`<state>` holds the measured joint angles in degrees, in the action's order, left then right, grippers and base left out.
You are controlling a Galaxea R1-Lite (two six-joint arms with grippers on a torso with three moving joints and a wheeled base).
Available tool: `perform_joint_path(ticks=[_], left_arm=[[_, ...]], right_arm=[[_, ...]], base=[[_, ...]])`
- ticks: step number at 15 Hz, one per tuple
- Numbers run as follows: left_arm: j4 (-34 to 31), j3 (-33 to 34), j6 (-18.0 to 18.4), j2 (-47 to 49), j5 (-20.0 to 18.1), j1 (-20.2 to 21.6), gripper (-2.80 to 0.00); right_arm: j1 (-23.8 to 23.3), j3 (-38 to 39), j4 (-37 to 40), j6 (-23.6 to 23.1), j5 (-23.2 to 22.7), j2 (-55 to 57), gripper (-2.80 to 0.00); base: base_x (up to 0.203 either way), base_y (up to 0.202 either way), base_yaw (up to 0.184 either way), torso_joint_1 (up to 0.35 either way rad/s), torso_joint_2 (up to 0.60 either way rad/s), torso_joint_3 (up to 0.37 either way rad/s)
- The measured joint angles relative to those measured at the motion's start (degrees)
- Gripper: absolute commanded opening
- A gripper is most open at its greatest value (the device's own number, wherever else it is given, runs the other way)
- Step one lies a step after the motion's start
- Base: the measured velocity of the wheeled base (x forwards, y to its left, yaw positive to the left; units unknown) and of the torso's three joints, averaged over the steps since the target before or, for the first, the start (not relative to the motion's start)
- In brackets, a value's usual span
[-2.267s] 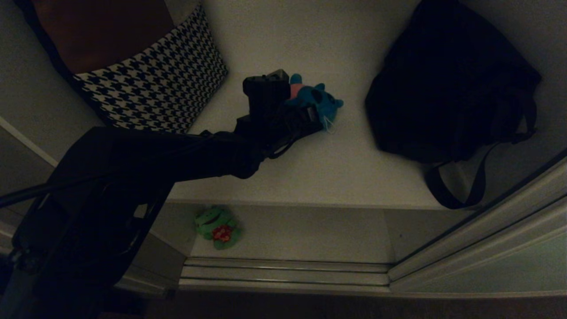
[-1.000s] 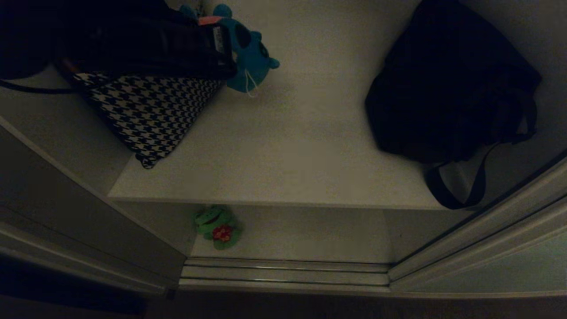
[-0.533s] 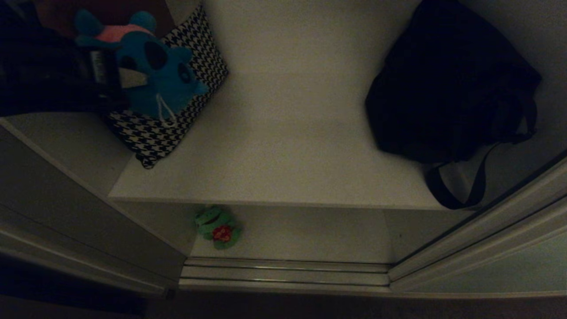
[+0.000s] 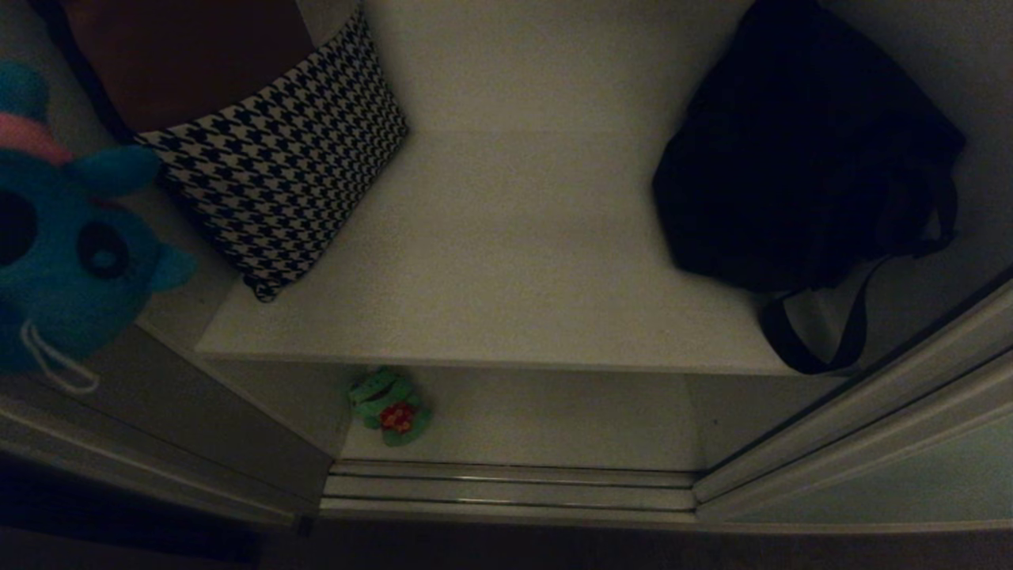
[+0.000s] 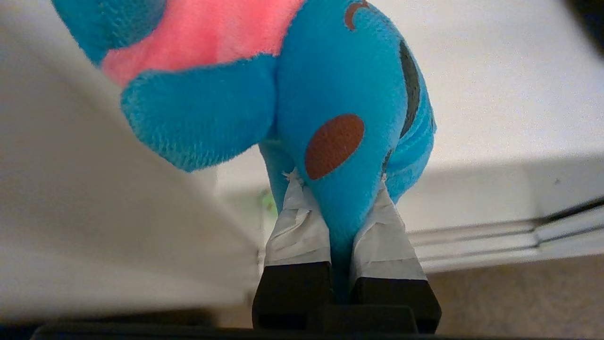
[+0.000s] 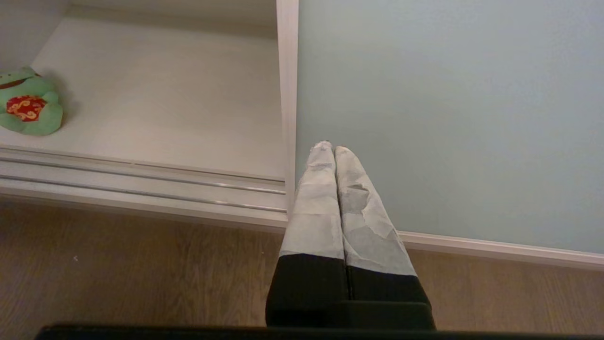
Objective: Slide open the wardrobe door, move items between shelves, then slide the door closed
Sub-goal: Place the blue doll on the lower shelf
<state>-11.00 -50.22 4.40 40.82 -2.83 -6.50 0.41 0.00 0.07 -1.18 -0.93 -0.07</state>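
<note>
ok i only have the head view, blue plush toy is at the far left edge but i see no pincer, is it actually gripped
observer: yes. In the left wrist view the left pincer is shut on a lower fold of the blue plush toy.
operator: and the right arm
observer: the right pincer is shut and empty, hanging low in front of the sliding wardrobe door, beside its frame edge.
operator: green toy's red spot, plain?
observer: no, up close the green plush toy has a gold pattern on it.
</note>
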Motion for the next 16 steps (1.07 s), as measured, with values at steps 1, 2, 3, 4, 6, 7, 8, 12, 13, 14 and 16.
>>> perform_joint_path(ticks=[1, 2, 3, 4, 6, 7, 8, 12, 13, 14, 16], left_arm=[[-0.07, 4.48, 0.04, -4.98, -0.14, 0.96, -2.80], [-0.05, 9.97, 0.09, -10.42, -0.28, 2.34, -2.80], [-0.02, 15.61, 0.02, -15.38, -0.33, 3.65, -2.80], [0.06, 21.02, -0.31, -19.62, -0.31, 4.77, -2.80], [0.08, 29.53, -1.50, -27.69, -0.62, 6.27, -2.80], [0.06, 33.07, -1.66, -31.22, -0.98, 6.69, -2.80], [0.28, 36.51, -1.92, -34.28, -1.32, 6.91, -2.80], [5.20, 45.04, -5.10, -39.74, -2.13, 7.32, -2.80], [6.45, 45.90, -5.24, -40.16, -2.23, 7.34, -2.80], [7.47, 46.47, -5.33, -40.50, -2.25, 7.40, -2.80], [9.35, 47.34, -5.34, -40.84, -2.40, 7.38, -2.80]], right_arm=[[0.00, 0.00, 0.02, 0.00, 0.00, 0.00, -2.80], [0.00, 0.00, 0.02, 0.00, -0.01, 0.00, -2.80], [0.00, 0.00, 0.00, 0.00, -0.01, 0.00, -2.80], [0.00, 0.00, 0.02, 0.00, -0.01, 0.00, -2.80], [0.00, 0.00, 0.02, 0.00, -0.01, 0.00, -2.80], [0.00, 0.00, 0.02, 0.00, -0.01, 0.00, -2.80], [0.00, 0.00, 0.02, 0.02, -0.01, 0.00, -2.80], [0.00, 0.00, 0.02, 0.03, -0.01, 0.00, -2.80], [0.00, 0.00, 0.02, 0.02, -0.01, 0.00, -2.80], [0.00, 0.00, 0.02, 0.02, -0.01, 0.00, -2.80], [0.00, 0.00, 0.02, 0.02, -0.01, 0.00, -2.80]], base=[[0.000, 0.000, 0.000, 0.000, 0.00, 0.000], [0.000, 0.000, 0.000, 0.000, 0.00, 0.000], [0.000, 0.000, 0.000, 0.000, 0.00, 0.000], [0.000, 0.000, 0.000, 0.000, 0.00, 0.000], [0.000, 0.000, 0.000, 0.000, 0.00, 0.000], [0.000, 0.000, 0.000, 0.000, 0.00, 0.000], [0.000, 0.000, 0.000, 0.000, 0.00, 0.000], [0.000, 0.000, 0.000, 0.000, 0.00, 0.000], [0.000, 0.000, 0.000, 0.000, 0.00, 0.000], [0.000, 0.000, 0.000, 0.000, 0.00, 0.000], [0.000, 0.000, 0.000, 0.000, 0.00, 0.000]])
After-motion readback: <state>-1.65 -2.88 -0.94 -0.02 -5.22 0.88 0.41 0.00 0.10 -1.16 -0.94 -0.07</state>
